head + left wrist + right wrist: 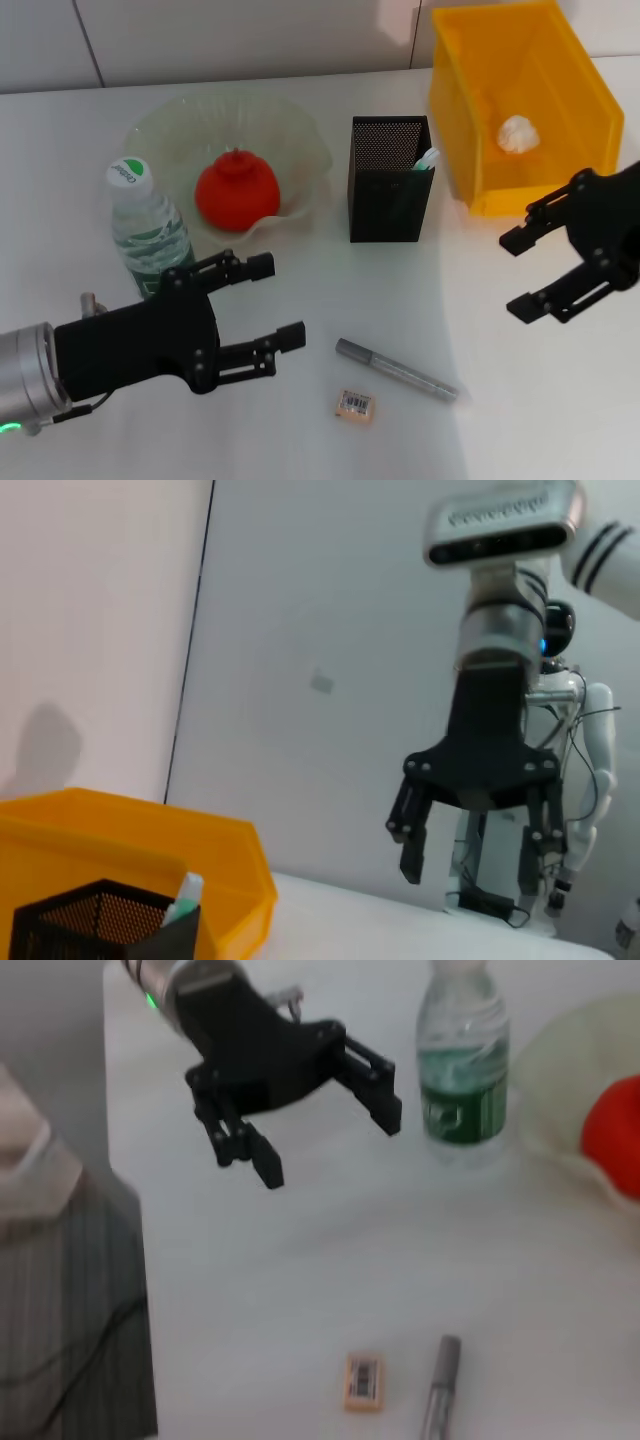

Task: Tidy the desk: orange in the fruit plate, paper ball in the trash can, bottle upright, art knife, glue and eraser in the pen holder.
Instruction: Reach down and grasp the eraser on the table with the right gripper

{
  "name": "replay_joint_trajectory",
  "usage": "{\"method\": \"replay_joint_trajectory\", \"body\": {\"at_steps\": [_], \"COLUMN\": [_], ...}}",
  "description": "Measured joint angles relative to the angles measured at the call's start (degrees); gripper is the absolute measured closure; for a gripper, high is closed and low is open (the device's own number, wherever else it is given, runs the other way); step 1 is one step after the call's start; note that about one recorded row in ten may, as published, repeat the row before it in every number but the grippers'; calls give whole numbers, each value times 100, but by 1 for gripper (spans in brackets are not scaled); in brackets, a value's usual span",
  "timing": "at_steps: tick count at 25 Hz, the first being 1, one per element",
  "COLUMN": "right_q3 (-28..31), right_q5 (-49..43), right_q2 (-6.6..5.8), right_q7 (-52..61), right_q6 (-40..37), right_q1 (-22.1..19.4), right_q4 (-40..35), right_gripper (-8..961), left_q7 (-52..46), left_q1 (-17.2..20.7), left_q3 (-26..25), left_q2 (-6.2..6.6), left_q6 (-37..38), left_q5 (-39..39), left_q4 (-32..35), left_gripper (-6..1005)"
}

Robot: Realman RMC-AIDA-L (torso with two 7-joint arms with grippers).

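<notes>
1. Trash can (470, 150): glossy yellow plastic.
2. Pen holder (388, 180): matt black metal mesh.
3. Fruit plate (300, 135): translucent glass, ruffled.
4. Bottle (148, 235): clear plastic.
5. Paper ball (517, 133): crumpled white paper.
6. Art knife (395, 369): dull grey metal.

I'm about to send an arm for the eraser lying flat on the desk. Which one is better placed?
Probably the left. The left gripper hovers with jaws open well above the desk, to the left of the eraser, nothing between them. The right gripper hangs open near the trash can, farther away, with the art knife lying between.
</notes>
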Motion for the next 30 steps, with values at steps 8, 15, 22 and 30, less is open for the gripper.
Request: {"method": "replay_joint_trajectory", "body": {"at_steps": [8, 15, 22, 30], "right_q3": [-1242, -2629, -3137, -4117], "right_q5": [-755, -778, -397, -267], "right_q2": [381, 433, 438, 443], "right_q7": [989, 1919, 2432, 2723], "right_q6": [67, 494, 799, 1411], "right_q1": [611, 670, 652, 638], "right_q4": [-17, 123, 120, 200], "right_gripper": [185, 187, 190, 193], "left_q7": [34, 37, 45, 230], "left_q1": [10, -10, -64, -90], "left_q3": [47, 39, -54, -58], "left_q2": [-28, -32, 10, 28], "left_q6": [-44, -118, -134, -158], "left_q5": [299, 483, 933, 992], "left_q4": [-1, 4, 39, 21], "left_gripper": [184, 184, 184, 184]}}
